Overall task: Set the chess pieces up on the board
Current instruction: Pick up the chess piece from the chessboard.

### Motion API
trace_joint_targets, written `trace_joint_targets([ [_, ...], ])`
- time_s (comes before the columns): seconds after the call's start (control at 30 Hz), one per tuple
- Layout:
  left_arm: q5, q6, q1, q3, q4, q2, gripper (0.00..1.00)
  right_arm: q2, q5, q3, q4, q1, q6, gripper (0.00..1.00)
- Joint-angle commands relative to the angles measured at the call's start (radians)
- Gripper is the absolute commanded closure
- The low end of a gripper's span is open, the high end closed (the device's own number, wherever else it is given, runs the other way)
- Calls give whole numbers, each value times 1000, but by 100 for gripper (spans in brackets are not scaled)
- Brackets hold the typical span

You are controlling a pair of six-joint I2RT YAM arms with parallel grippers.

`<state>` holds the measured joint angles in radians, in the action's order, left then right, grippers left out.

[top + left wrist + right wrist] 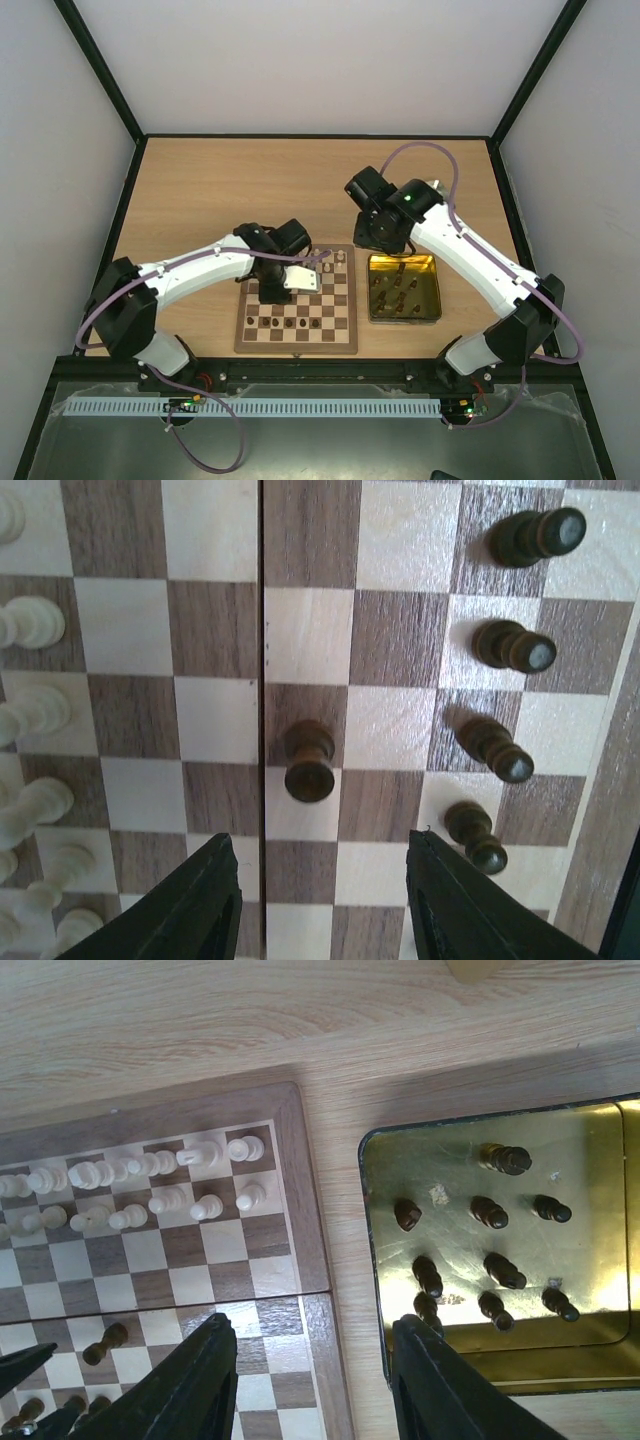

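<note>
Left gripper (pixel 320 845), jaws apart and empty, hovers over bare squares of the board (pixel 296 347) beside a lone dark pawn (pixel 309 762). Six dark pawns (pixel 513 647) stand one row in from the near edge. Right gripper (pixel 312 1328), jaws apart and empty, straddles the table strip (pixel 347 1250) between board edge and tin (pixel 590 1190), which holds dark pieces (pixel 505 1270).

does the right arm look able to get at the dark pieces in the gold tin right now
Probably yes: the right gripper hangs open by the gold tin edge, the dark pieces lie uncovered inside, and nothing stands between them.
</note>
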<state>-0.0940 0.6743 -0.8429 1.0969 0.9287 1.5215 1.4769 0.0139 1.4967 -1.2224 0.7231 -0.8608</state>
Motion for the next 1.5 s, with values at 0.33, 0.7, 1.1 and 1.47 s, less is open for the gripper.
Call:
trace_joint_targets([
  [0.33, -22, 15, -18, 16, -72, 62, 69, -27, -34, -12, -26, -40, 26, 59],
  [0.7, -32, 18, -18, -34, -93, 70, 69, -33, -32, -18, -31, -55, 36, 59],
  [1.1, -26, 24, -18, -46, -112, 77, 79, -42, -32, -28, -33, -56, 34, 59],
  [1.47, -8, 32, -18, -65, -116, 77, 96, -46, -30, -33, -28, -56, 31, 60],
])
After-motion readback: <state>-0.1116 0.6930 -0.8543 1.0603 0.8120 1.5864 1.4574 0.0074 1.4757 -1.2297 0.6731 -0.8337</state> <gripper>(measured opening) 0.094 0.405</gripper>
